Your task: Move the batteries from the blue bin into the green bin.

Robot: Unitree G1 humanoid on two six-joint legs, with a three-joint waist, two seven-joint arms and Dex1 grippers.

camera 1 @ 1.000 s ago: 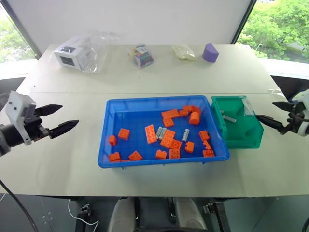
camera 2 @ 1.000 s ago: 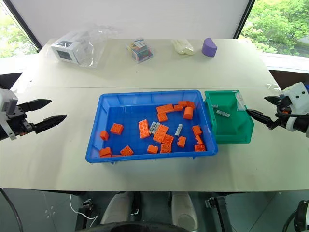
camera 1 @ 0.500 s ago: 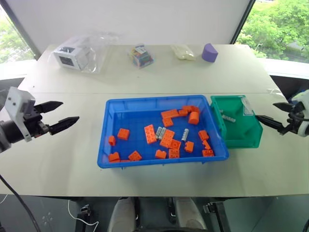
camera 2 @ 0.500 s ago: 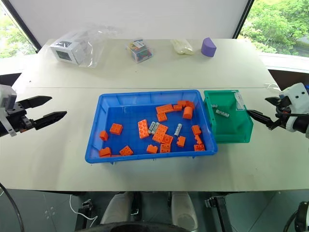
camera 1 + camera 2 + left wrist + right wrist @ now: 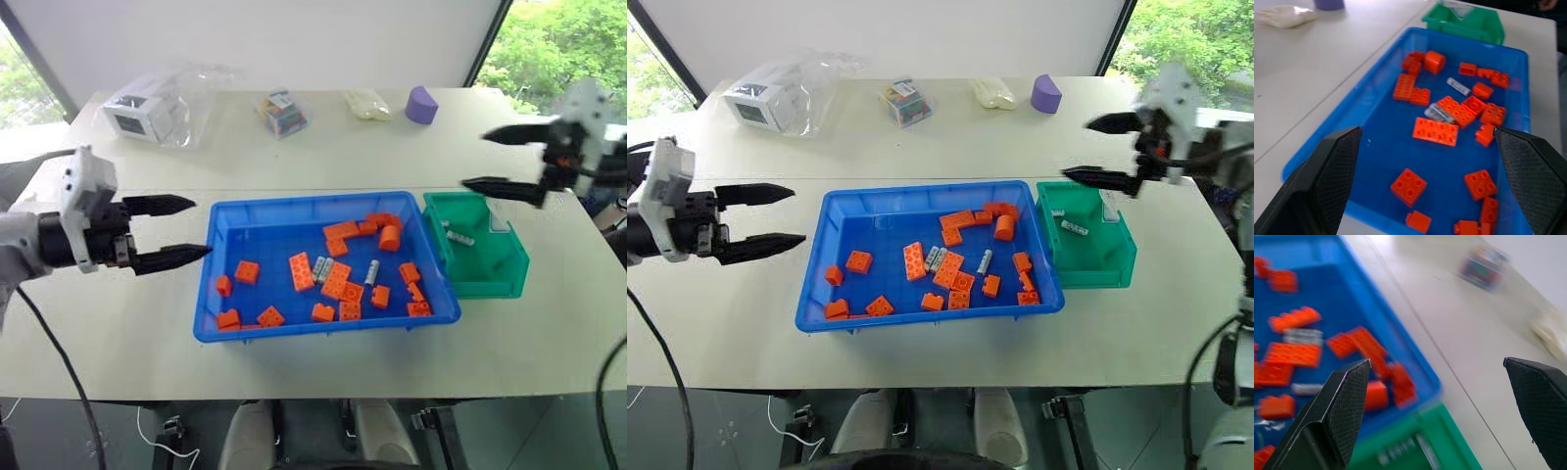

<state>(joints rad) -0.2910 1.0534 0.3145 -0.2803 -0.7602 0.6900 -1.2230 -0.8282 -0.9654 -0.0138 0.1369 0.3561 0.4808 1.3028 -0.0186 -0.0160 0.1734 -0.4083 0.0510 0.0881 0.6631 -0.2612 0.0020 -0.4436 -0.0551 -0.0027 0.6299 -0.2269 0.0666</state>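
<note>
The blue bin (image 5: 225, 284) sits in the middle of the left eye view on a pale table (image 5: 323, 157), and the green bin (image 5: 490, 279) stands touching its right end, at centre right of the frame. Orange bricks (image 5: 338, 282) lie scattered over the blue floor, thickest toward the right half. Among them are the batteries (image 5: 373, 273): one lies on its own just right of centre, tilted nearly upright in the frame, and a pair lies side by side (image 5: 322, 269) a little to its left, touching the bricks around them. Two more batteries rest on the floor of the green bin, near its upper left corner (a white label card leans at that bin's far right edge).

The left gripper (image 5: 186, 230) is at the left of the frame, level with the blue bin's left rim, its two black fingers spread wide and holding nothing; the tips point toward the bin and stop just short of it. The right gripper (image 5: 495, 160) is at upper right, above the green bin's far edge, fingers likewise wide apart and empty, pointing left.

Along the top of the frame lie a clear bag with a white box (image 5: 147, 113), a small packet of coloured items (image 5: 284, 111), a pale bag (image 5: 370, 104) and a purple block (image 5: 422, 105).
</note>
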